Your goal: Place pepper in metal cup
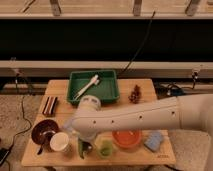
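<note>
my arm (135,120) sweeps in from 3 o'clock across the lower half of the wooden table (62,90), and my gripper (84,146) hangs down near the front edge, at about 7 o'clock from the table's centre. whether its fingers are apart or together i cannot tell. right there, something slim and green that i take for the pepper (80,149) shows at the gripper's tip, between the white cup (60,142) at 9 o'clock and the light green cup (105,148) at 3 o'clock. whether i am gripping it or it only lies there i cannot tell. i cannot make out the metal cup; my arm covers the patch just behind the white cup.

open room is scarce along the front edge, where the cups and bowls crowd side by side; the bare wood lies mostly at the left rear corner and along the right rear, past the small brown cluster (135,93) at 2 o'clock.

the table stands on speckled flooring, with a dark wall and a rail behind it and a black cable (137,47) dropping to the rear edge.

the green tray (111,89) at 12 o'clock holds a white utensil (87,85) lying diagonally. a dark brown bowl (42,132) sits at 8 o'clock, an orange bowl (126,139) at 5 o'clock, a blue sponge (153,140) beside it, and a dark striped block (49,105) at 9 o'clock.
</note>
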Controlling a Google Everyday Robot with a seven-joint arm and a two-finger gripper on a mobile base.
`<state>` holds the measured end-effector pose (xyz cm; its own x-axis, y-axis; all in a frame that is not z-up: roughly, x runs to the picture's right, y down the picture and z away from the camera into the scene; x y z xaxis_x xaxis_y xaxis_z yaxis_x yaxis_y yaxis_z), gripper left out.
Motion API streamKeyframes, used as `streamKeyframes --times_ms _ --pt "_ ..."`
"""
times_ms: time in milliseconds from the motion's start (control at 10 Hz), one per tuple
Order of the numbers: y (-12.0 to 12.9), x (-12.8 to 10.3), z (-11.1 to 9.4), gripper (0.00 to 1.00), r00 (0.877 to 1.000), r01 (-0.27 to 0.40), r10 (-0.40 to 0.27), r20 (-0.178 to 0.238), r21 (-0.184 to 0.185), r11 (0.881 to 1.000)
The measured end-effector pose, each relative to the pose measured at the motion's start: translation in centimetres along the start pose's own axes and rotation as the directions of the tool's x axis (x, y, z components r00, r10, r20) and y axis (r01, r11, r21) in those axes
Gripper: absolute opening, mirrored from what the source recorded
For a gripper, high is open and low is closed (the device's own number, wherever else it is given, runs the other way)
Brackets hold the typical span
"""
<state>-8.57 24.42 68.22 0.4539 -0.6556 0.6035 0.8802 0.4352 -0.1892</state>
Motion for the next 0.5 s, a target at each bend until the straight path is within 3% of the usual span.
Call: streamKeyframes --times_ms 500 --pt "2.0 3.0 -2.9 0.80 0.998 -0.058 0.058 -0.010 0.070 0.996"
